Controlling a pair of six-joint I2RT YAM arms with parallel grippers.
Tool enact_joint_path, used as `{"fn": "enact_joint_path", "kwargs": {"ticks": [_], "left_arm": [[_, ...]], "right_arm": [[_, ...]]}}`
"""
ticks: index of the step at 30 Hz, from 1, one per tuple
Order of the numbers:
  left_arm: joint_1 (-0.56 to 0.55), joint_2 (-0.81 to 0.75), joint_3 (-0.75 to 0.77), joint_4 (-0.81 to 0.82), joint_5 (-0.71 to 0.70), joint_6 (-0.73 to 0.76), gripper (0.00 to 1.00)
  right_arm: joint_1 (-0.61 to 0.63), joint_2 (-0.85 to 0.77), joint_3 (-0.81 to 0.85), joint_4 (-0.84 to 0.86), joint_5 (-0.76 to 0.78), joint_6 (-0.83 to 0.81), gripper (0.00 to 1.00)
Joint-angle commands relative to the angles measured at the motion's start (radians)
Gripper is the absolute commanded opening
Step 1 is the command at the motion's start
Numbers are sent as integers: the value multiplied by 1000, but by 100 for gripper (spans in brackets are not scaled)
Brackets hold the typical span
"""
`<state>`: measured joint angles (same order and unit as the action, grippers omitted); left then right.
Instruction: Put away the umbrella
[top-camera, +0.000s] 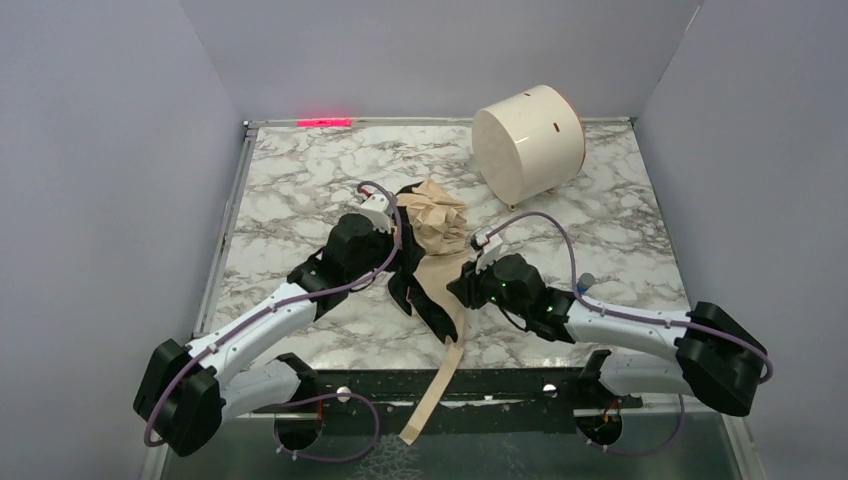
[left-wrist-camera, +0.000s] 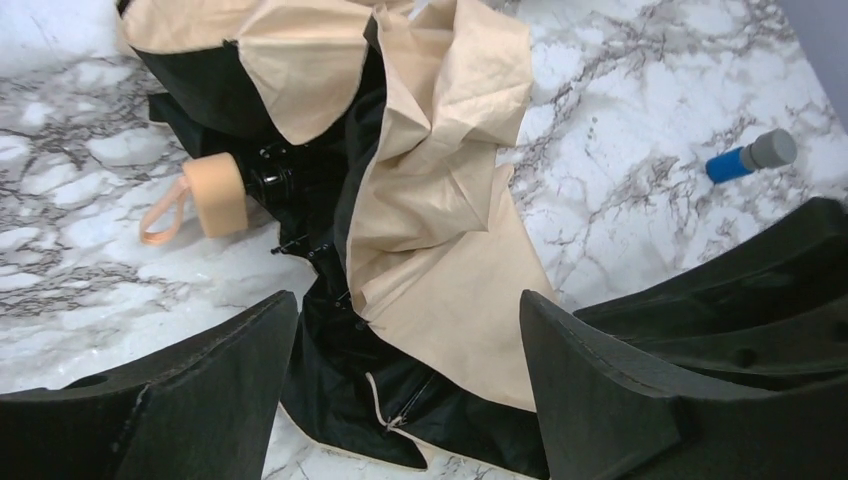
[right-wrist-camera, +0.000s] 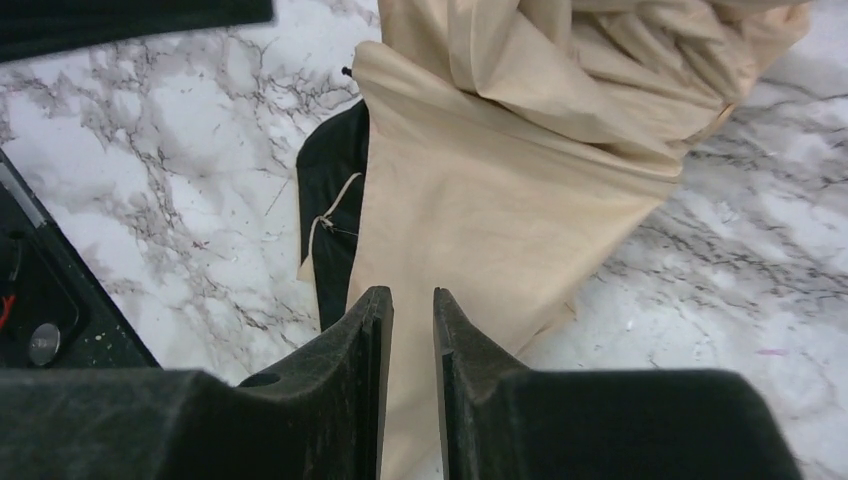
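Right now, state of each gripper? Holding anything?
Left gripper: open, holding nothing, over the umbrella.
Right gripper: jaws nearly together over the umbrella's tan fabric; cannot tell whether it grips it.

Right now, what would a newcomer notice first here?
A crumpled beige umbrella lies in the middle of the marble table, black lining showing, its long tan strap trailing over the near edge. Behind it, at the far right, a white drum lies on its side. The left claw hovers wide open over the fabric.
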<state>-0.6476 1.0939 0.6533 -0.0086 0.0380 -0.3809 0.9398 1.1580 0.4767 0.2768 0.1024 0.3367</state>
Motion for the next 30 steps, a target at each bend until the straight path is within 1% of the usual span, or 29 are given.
{"fn": "enact_joint_path", "kwargs": {"ticks": [1,5,9,11,13,15,18,25,30], "left_arm": [[10,-63,-12,-33,-78,-37,83],[15,-42,4,-21,-63,-39,82],[24,6,18,4,-45,-20,78],[32,38,26,37,-39,-12,75],[40,73,33,61,6,-1,71],[44,104,40,93,30,12,67],[50,152,60,119,28,38,62],[65,230,108,189,71,66,58],[70,260,148,191,92,102,49]], "right_arm": [[-2,108,-39,176,-61,49,25],[-3,201,-78,286,-89,81,20],[-3,258,-102,347,-131,122,16],[-3,279,-114,365,-138,147,15],[-4,300,-124,388,-155,166,13],[-3,320,-125,406,-191,177,12],[-3,342,-124,425,-231,190,12],[-3,385,-110,437,-286,198,12],[-3,403,-104,447,-299,202,11]]}}
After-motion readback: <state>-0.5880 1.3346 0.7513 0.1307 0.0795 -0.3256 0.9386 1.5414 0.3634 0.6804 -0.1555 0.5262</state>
